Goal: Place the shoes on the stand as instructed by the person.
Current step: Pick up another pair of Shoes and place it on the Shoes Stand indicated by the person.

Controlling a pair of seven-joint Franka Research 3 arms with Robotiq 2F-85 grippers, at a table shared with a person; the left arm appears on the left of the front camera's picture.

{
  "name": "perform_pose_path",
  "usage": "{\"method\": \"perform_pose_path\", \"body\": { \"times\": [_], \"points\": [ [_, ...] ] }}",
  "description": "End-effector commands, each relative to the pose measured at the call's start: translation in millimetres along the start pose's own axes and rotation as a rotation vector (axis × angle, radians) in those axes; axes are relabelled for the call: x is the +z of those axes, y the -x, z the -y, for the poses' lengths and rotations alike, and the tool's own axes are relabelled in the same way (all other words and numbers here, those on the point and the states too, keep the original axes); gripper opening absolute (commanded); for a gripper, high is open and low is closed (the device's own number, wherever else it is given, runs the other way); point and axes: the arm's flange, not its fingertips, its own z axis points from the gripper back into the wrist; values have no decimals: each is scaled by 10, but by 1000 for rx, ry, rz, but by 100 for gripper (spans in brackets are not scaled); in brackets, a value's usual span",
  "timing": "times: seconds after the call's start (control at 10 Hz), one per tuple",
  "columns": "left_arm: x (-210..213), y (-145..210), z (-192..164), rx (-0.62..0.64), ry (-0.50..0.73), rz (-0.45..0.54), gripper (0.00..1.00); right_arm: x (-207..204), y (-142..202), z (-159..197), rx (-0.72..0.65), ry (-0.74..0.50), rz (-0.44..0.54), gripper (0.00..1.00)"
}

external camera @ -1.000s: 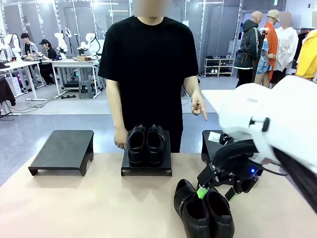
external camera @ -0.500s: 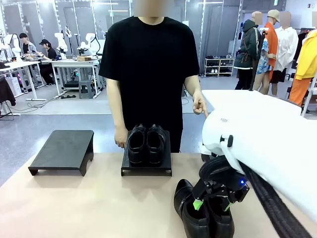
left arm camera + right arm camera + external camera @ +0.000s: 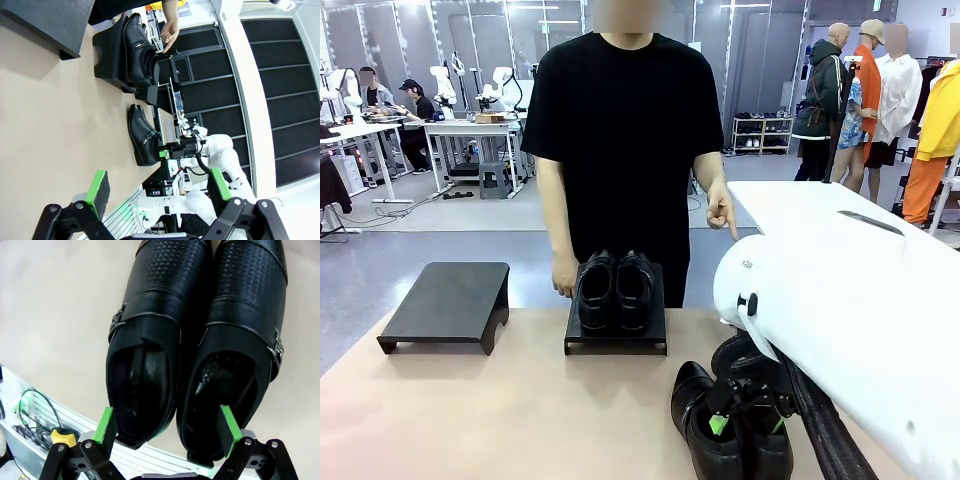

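The counter [image 3: 500, 410] carries the middle stand [image 3: 616, 340], and everything else is placed from it. The right arm [image 3: 840, 300] reaches in from the robot's right of that stand, its thick white links sloping down toward the counter in front of it. The person [image 3: 625, 130] stands just behind the middle stand, one hand [image 3: 722, 215] held out to the robot's right with the forefinger pointing down, the other hand [image 3: 563, 275] hanging at the stand's back corner. An empty stand [image 3: 448, 300] sits well to the robot's left of it. A pair of strap shoes [image 3: 615, 290] rests side by side on top of the middle stand. Another strap pair [image 3: 200, 340] lies on the counter in front of it, to the robot's right, shoes touching each other. The right gripper [image 3: 167, 425] points down over that pair's heel ends, fingers [image 3: 106, 425] spread wide, one over each shoe; contact cannot be judged. The left gripper [image 3: 158, 190] hangs over bare counter, also spread, holding nothing.
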Motion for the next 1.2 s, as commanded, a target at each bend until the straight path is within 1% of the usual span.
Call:
{"method": "perform_pose_path", "body": {
  "times": [0.0, 0.2, 0.3, 0.4, 0.5, 0.6, 0.7, 0.9, 1.0, 1.1],
  "points": [
    [-1, -15, 18, 8, 21, 8, 100, -192, 176, 157, 26, -35, 10, 100],
    [-1, -15, 18, 8, 21, 8, 100, -282, 169, 152, 36, -18, -6, 100],
    [-1, -15, 18, 8, 21, 8, 100, -311, 167, 142, 45, -7, -9, 91],
    [-1, -15, 18, 8, 21, 8, 100, -342, 171, 121, 60, 7, -9, 74],
    [-1, -15, 18, 8, 21, 8, 100, -366, 176, 108, 76, 25, -9, 46],
    [-1, -15, 18, 8, 21, 8, 100, -388, 181, 102, 87, 33, -9, 15],
    [-1, -15, 18, 8, 21, 8, 100, -403, 181, 97, 91, 34, -7, 0],
    [-1, -15, 18, 8, 21, 8, 100, -402, 169, 95, 90, 35, -5, 0],
    [-1, -15, 18, 8, 21, 8, 100, -381, 167, 92, 87, 34, -1, 4],
    [-1, -15, 18, 8, 21, 8, 100, -372, 161, 85, 80, 32, 2, 0]
  ]
}}
